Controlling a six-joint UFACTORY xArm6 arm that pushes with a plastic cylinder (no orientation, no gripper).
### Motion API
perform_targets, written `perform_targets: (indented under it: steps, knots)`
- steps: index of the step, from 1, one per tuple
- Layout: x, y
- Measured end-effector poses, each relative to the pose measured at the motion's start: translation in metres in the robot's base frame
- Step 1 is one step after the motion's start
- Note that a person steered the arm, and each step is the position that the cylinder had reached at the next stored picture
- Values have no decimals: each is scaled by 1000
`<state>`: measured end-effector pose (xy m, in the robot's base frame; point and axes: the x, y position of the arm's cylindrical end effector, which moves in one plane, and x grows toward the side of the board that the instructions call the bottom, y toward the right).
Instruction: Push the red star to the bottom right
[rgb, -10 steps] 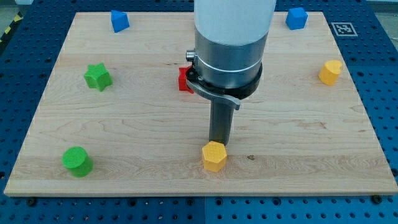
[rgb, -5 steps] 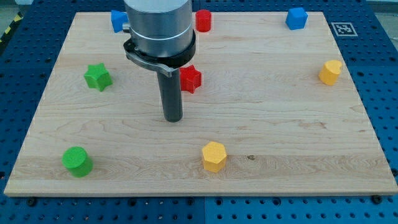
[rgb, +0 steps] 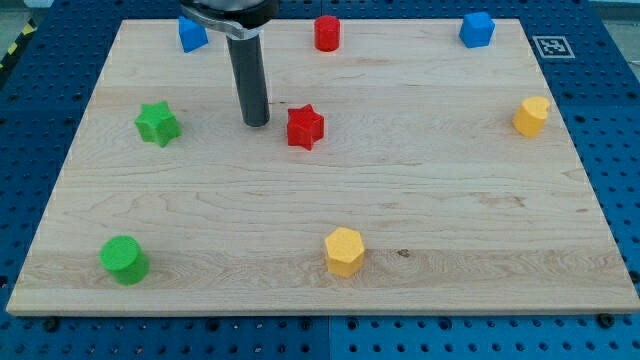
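The red star (rgb: 305, 127) lies on the wooden board (rgb: 450, 200) a little left of centre, in the upper half. My tip (rgb: 256, 122) stands just to the star's left, slightly above its level, with a small gap between them. The dark rod rises from the tip to the arm's body at the view's top edge.
A red cylinder (rgb: 326, 33) sits at the top centre. Blue blocks sit at the top left (rgb: 191, 33) and top right (rgb: 477, 29). A green star (rgb: 157, 123) is at the left, a green cylinder (rgb: 124, 259) at the bottom left. A yellow hexagon lies at bottom centre (rgb: 344, 250), a yellow heart at the right (rgb: 531, 116).
My tip has moved from beside the bottom yellow hexagon up and to the left, ending left of the red star. The arm's body has mostly left the view, uncovering the star and red cylinder.
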<state>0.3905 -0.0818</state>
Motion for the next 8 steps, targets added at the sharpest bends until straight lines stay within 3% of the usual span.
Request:
perform_targets:
  steps: [2,6,8]
  knots:
    - [0,54]
    - [72,131]
    - [75,165]
